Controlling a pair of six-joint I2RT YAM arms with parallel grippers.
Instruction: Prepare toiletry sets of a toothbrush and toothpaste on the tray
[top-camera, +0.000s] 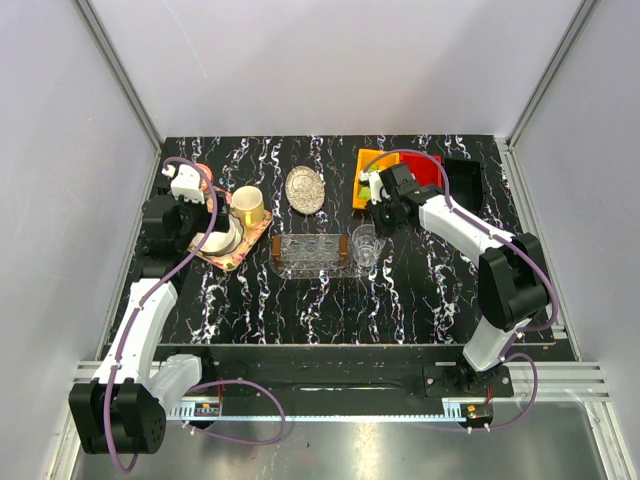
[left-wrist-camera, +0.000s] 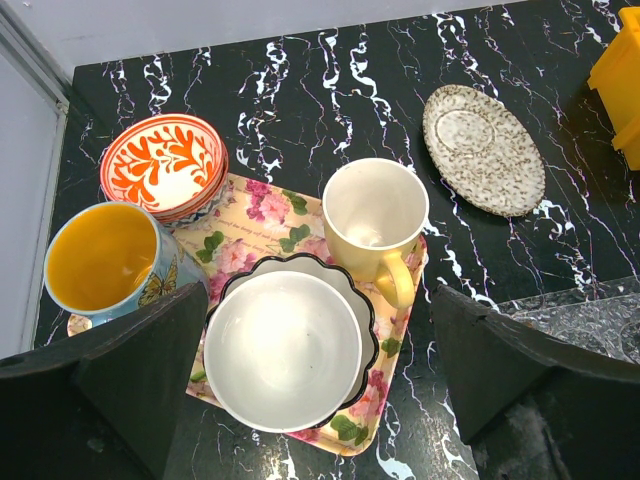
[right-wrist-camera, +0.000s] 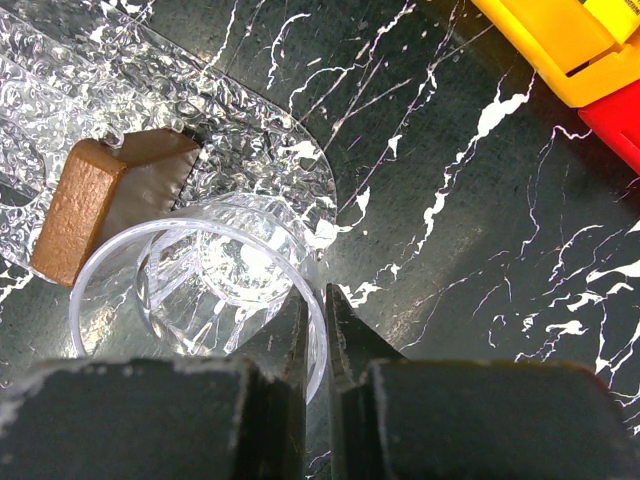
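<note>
The clear tray (top-camera: 312, 254) sits mid-frame, bare of toothbrush or toothpaste, so fetching looks next, probably from the orange bin (top-camera: 366, 175) upper right. Only the wrist view shows the right end effector (right-wrist-camera: 325, 330) closed to a slit at the glass (right-wrist-camera: 200, 290) rim; whether it pinches it, I can't tell. The left end effector (left-wrist-camera: 320, 400) gapes empty.

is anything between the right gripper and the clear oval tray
Yes: a clear glass cup stands at the tips of the right gripper, its rim apparently pinched between them, beside the brown-handled end of the clear textured oval tray.
</note>
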